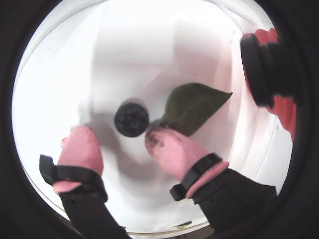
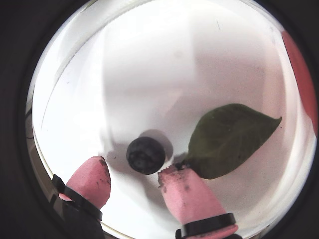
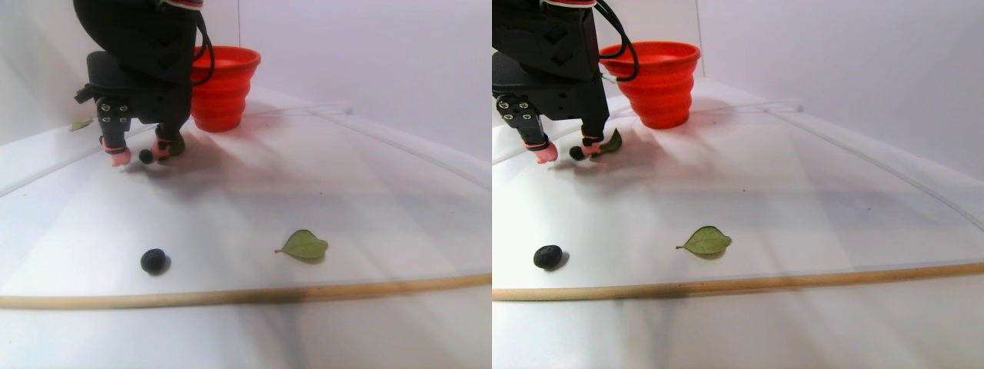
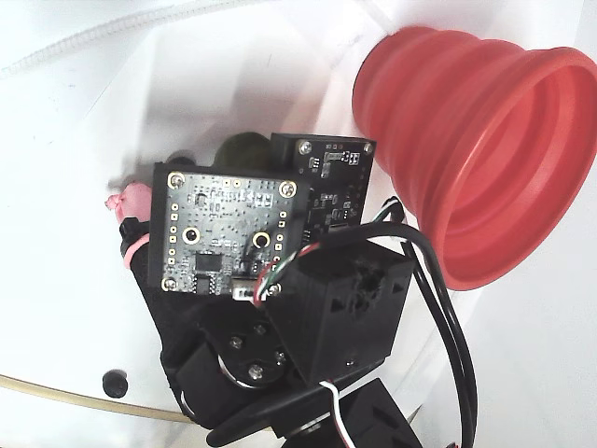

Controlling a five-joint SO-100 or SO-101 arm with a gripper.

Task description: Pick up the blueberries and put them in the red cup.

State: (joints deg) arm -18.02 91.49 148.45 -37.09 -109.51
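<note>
The gripper [image 2: 133, 177] is down at the white worktop [image 2: 149, 64], pink-tipped fingers [image 2: 185, 191] spread apart. A small round blue-black blueberry [image 2: 145, 155] sits right between them, nearer the finger touching a flat green leaf [image 2: 230, 137]. The big red ribbed silicone cup [image 3: 223, 86] waits just behind, near the far edge.

White tabletop [image 3: 307, 184], wooden strip [image 3: 254, 294] along near edge; plain white walls [image 3: 369, 46]; bright, soft shadows.
</note>
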